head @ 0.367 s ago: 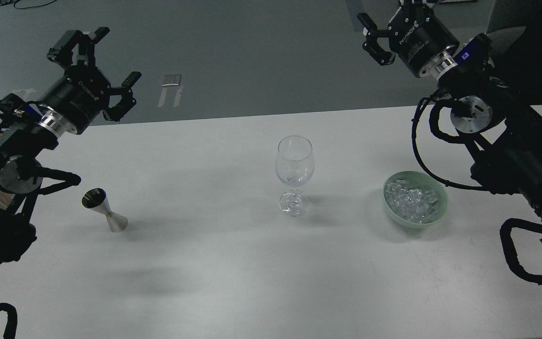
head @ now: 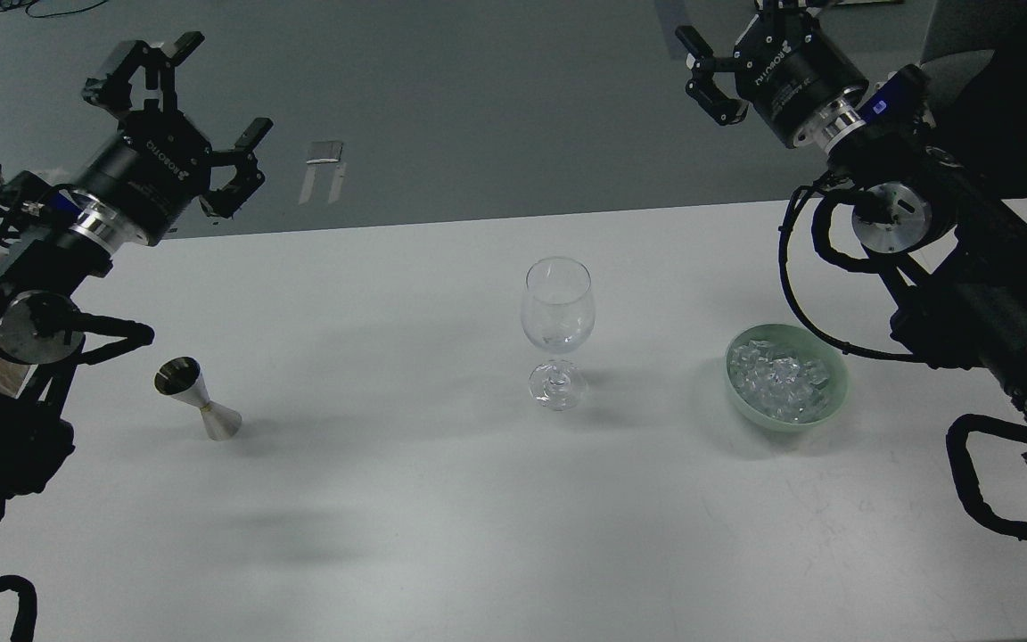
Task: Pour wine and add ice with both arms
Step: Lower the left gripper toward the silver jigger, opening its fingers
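**Desk editor:** What do you have in front of you, operator?

**Caption writer:** Both your arms hang raised over a white desk, neither one holding anything. Your left claw sits at ten o'clock, fingers spread wide and empty. Your right claw is up at one o'clock, partly cut by the top edge; the fingers that show look parted and empty.

**Desk editor:** And the things of the task?

**Caption writer:** An empty wine glass stands upright at the centre. The ice lies heaped in a pale green bowl at three o'clock of the glass, well apart from it. A steel jigger stands at nine o'clock, near your left arm. You cannot tell from here whether it holds wine.

**Desk editor:** How should the step be handled?

**Caption writer:** Judging by the layout, you start with the reach. Bring your left claw down onto the jigger's narrow waist, squarely, and close gently so it stays level. Lift straight, carry it over the glass rim before tipping, and keep clear of the thin stem, since a nudge could topple the glass. Let your right claw wait above the bowl until the pour ends.
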